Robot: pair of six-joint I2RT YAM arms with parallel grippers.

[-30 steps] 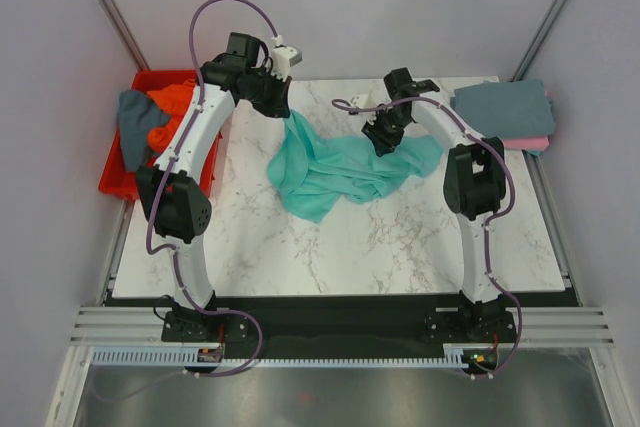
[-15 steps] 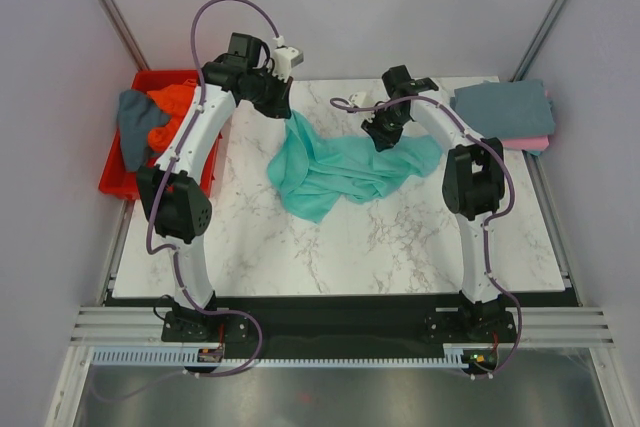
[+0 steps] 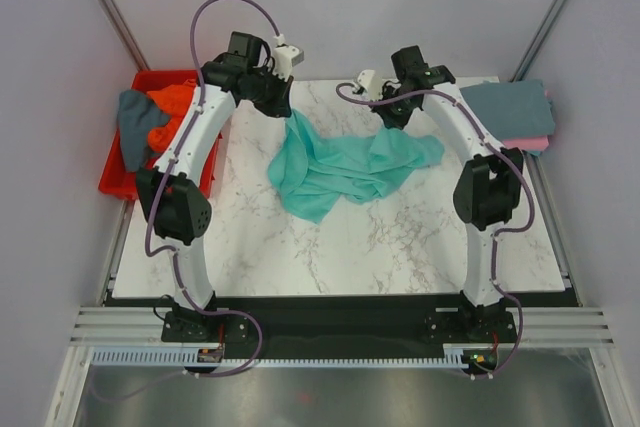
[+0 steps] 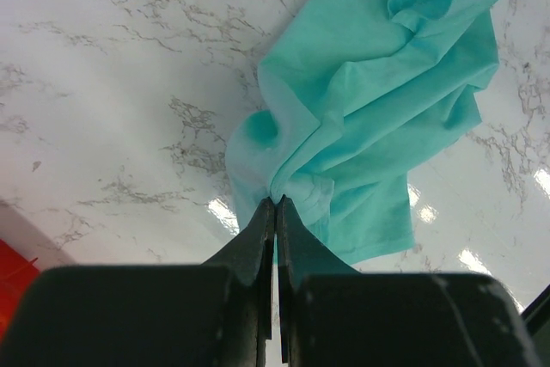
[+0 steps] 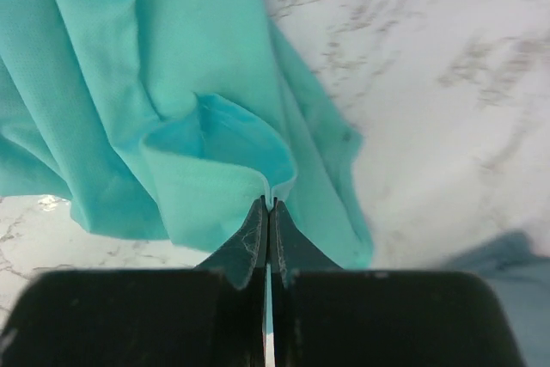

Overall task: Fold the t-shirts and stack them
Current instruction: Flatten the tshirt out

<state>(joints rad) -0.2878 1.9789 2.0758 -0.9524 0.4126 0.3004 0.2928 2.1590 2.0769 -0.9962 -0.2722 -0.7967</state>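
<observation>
A red bin [image 3: 108, 179] sits on the left edge of the worktop [image 3: 330, 247] near the far-left corner, holding a grey garment [image 3: 135, 122] and an orange one [image 3: 170, 102]. Near the far edge, left of centre, the left hand [image 4: 276, 202] is clamped on a bunched edge of the teal t-shirt [image 3: 345, 167]. The shirt is lifted there and drapes down, crumpled across the far middle. Right of centre, the right hand [image 5: 267, 204] is pinched on a fold at the shirt's other end. At the far-right corner a folded grey-blue shirt [image 3: 505, 105] lies on a pink one [image 3: 528, 143].
</observation>
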